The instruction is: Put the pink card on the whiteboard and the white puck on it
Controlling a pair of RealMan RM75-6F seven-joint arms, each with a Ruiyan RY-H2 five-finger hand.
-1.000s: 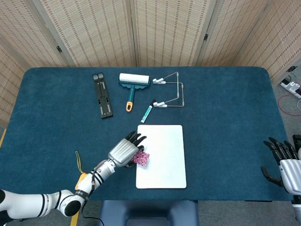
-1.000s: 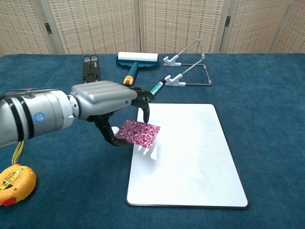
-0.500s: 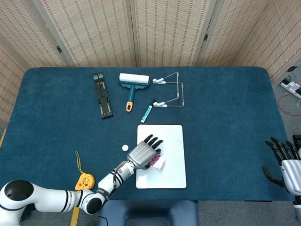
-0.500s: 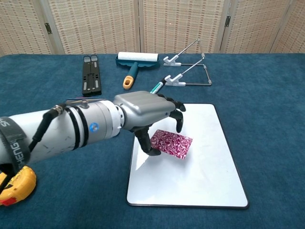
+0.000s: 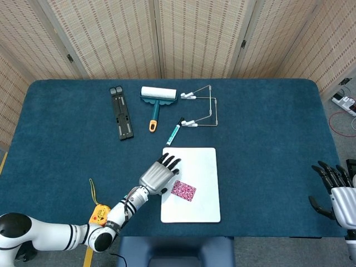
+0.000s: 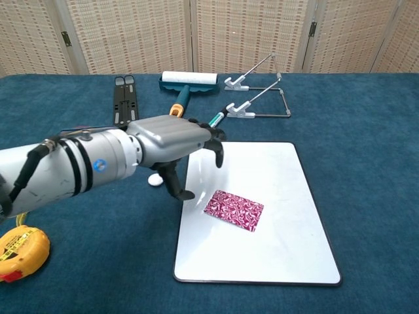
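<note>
Nearest the robot, at the left front of the dark blue cloth-covered table (image 6: 366, 104), lies a yellow and orange tape measure (image 6: 19, 252). To its right a flat white rectangular whiteboard (image 6: 275, 242) with a thin dark edge lies on the table. A small pink patterned rectangular card (image 6: 234, 210) lies flat on the whiteboard's left half, turned slightly askew, with nothing touching it.

The left robot hand (image 6: 173, 140), silver with black fingers, hovers over the whiteboard's left edge, just beside and above the card. It holds nothing; its fingers are apart and curve downward. Partly hidden behind this robot hand, a small white round puck (image 6: 155, 180) sits on the blue table just left of the whiteboard, apart from it.

The right robot hand (image 5: 332, 189) appears only in the head view, at the far right edge of the table, well apart from everything else. It is empty, with its fingers spread.

Beyond the whiteboard lies a green and black marker pen (image 5: 174, 131). Farther back, in a row from left to right, are a flat black folding stand (image 5: 120, 112), a lint roller (image 5: 156, 99) with a white roll, teal frame and orange-tipped handle, and a thin metal wire rack (image 5: 203, 105) with white clips.
</note>
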